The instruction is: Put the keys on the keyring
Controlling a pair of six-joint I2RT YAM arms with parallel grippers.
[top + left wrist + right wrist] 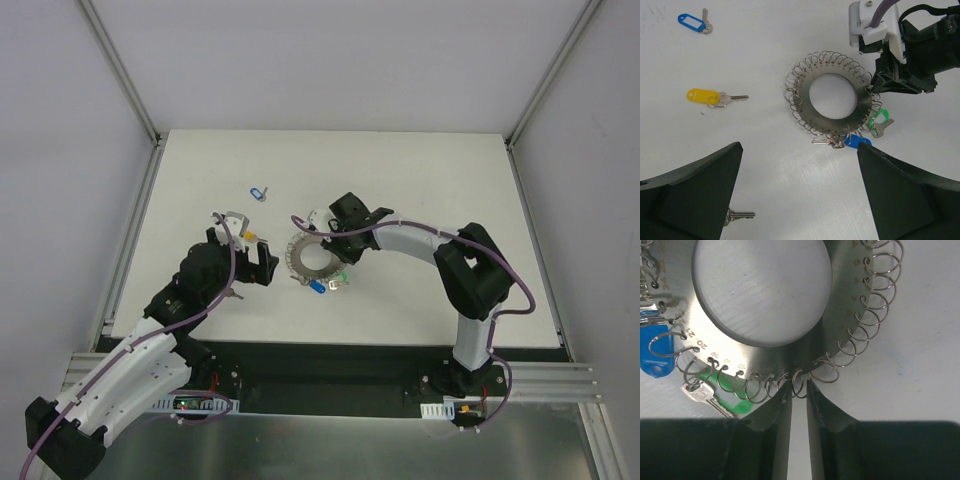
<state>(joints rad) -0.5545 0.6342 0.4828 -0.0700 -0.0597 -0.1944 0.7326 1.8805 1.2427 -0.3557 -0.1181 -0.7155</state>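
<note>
Keyring (802, 97) has right tool (799, 390) straddling its rim, yellow key (715, 96) nearby.

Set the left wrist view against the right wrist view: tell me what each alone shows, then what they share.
Only the left wrist view: the loose yellow-tagged key, the loose blue-tagged key, a bare key near the bottom edge, and the keyring whole. Only the right wrist view: stamped numbers beside the ring's holes. Both: the keyring, the right gripper at one wire loop on its rim, and the hung green-tagged key and hung blue-tagged key.
</note>
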